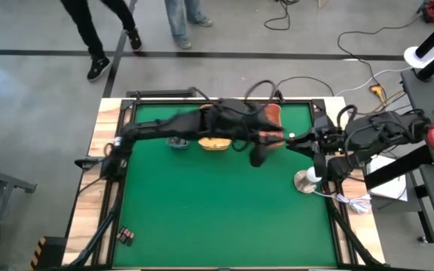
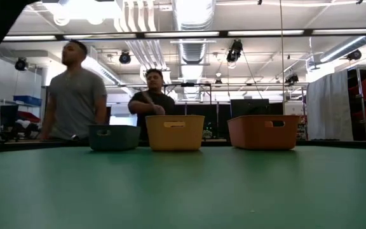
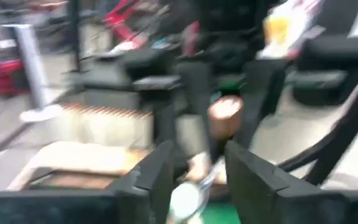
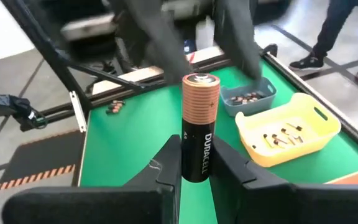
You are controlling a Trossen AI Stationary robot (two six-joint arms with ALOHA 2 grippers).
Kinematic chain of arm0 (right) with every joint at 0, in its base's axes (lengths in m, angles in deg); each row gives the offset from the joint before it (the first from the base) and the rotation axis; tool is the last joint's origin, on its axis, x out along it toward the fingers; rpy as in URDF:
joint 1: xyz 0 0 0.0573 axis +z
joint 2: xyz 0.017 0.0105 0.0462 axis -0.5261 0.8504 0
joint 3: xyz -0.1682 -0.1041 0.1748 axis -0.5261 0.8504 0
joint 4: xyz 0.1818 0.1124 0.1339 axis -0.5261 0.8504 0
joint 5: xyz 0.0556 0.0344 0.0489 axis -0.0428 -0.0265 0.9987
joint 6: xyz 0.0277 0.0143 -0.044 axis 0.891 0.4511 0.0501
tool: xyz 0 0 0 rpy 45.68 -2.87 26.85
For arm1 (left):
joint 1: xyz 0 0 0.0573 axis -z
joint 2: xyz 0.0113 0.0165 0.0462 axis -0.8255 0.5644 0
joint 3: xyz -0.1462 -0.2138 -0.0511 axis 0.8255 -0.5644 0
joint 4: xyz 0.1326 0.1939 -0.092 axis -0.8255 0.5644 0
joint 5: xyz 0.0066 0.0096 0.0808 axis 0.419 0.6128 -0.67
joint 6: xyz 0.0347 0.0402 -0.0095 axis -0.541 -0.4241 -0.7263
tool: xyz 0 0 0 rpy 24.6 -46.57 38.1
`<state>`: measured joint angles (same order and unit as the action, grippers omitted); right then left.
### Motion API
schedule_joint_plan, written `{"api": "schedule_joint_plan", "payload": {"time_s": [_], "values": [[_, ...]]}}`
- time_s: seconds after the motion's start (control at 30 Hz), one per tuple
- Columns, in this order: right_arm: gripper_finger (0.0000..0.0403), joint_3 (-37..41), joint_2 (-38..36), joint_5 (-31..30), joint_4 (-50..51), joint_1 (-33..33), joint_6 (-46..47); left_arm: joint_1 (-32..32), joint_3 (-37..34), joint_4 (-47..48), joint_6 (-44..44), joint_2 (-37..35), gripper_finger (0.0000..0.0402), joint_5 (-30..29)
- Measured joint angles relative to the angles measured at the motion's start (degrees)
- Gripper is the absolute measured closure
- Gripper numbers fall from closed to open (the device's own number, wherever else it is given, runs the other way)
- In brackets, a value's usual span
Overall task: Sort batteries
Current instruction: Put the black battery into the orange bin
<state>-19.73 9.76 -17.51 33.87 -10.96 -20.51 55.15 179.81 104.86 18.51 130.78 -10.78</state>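
Note:
A large battery [image 4: 199, 127], copper-coloured above and black below, is held over the table's far right part with my right gripper [image 4: 196, 155] shut on it. My left gripper [image 3: 197, 152] stands open just to its left, facing it, with the battery's copper end [image 3: 225, 117] beyond its fingertips. Small batteries lie in the grey-blue bin [image 4: 248, 98] and the yellow bin [image 4: 289, 129]. The orange bin [image 2: 264, 131] stands to the right of them. A few loose batteries [image 1: 126, 236] lie at the table's near left corner. My right gripper pinches the battery's black lower half [image 4: 197, 163] between its two fingers, one on each side. The battery stands about upright, copper end up, lifted clear of the table.
The three bins stand in a row along the far edge of the green mat [image 1: 217, 211]. A round silvery object [image 1: 305, 181] sits at the table's right edge. Two people [image 2: 75, 89] stand beyond the far edge. The mat's middle and near part are bare.

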Motion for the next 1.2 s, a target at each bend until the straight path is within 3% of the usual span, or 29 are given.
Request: {"api": "schedule_joint_plan", "payload": {"time_s": [0.23, 0.43, 0.6, 0.77, 0.97, 1.1, 1.2], "values": [[0.0357, -2.96, 4.96, 4.09, 3.08, -9.56, -4.18, 2.11, -0.11, 31.14, -2.31, -11.30, 0.0215, -12.77], [0.0357, -3.34, 13.10, 15.92, 7.27, -25.30, -9.54, 5.01, -0.15, 54.15, 7.01, -16.77, 0.0189, -18.71], [0.0357, -1.93, 21.55, 21.45, 11.37, -37.94, -16.10, 11.01, -1.40, 67.92, 15.50, -18.49, 0.0185, -26.98], [0.0357, 1.04, 29.15, 23.74, 11.80, -47.45, -26.14, 20.51, -10.61, 67.42, 23.59, -25.01, 0.0184, -30.12], [0.0357, 3.82, 39.11, 25.41, 11.97, -54.13, -36.17, 34.48, -29.52, 67.69, 47.42, -36.15, 0.0184, -39.53], [0.0357, 4.09, 45.68, 25.38, 11.68, -56.46, -39.87, 41.09, -42.23, 64.41, 63.89, -41.70, 0.0184, -38.13], [0.0357, 4.09, 49.52, 25.36, 11.61, -57.35, -42.51, 43.78, -50.25, 60.65, 72.41, -43.88, 0.0184, -32.51]]}}
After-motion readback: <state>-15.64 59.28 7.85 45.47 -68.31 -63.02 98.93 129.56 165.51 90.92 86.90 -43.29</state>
